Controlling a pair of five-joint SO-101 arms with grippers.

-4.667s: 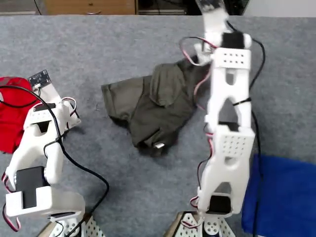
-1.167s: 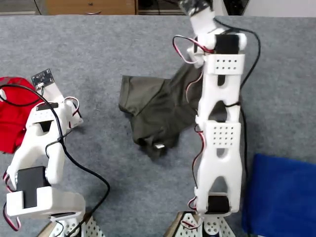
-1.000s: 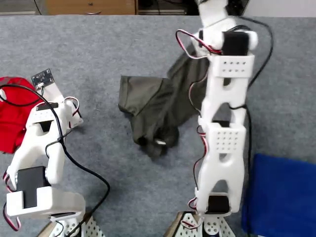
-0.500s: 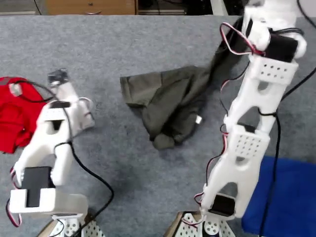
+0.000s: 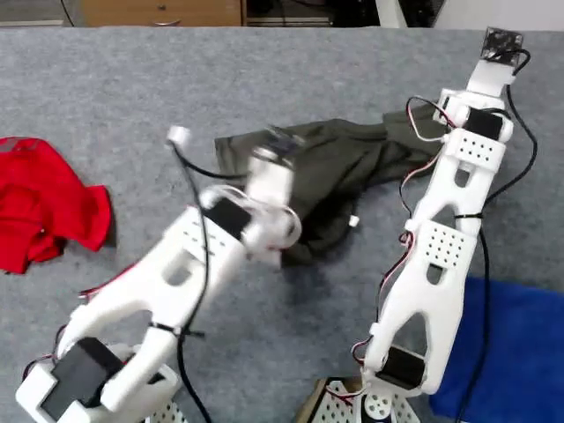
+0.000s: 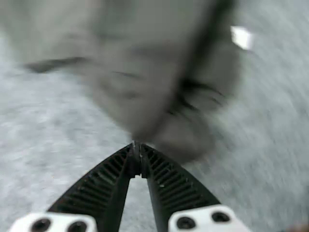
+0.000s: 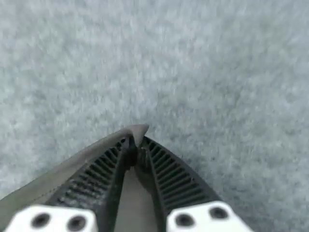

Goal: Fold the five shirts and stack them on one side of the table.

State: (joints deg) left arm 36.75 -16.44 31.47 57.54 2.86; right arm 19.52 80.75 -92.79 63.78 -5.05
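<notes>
likely the flattening step — right claw [image 7: 137,145] pinches an edge of the olive shirt [image 5: 335,167], crumpled at mid tabletop [image 5: 132,79]; left claw [image 6: 136,162], pressed together, hovers by its bunched end and should next open to grip it.

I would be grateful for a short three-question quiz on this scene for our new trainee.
1. Multiple choice: what colour is the shirt pinched in the right gripper? A) red B) olive C) blue
2. True or false: the left gripper is wide open.
3. Fill in: the cloth lying beside the right arm's base is ___.

Key: 1. B. 2. False; it is shut. 3. Blue.
</notes>
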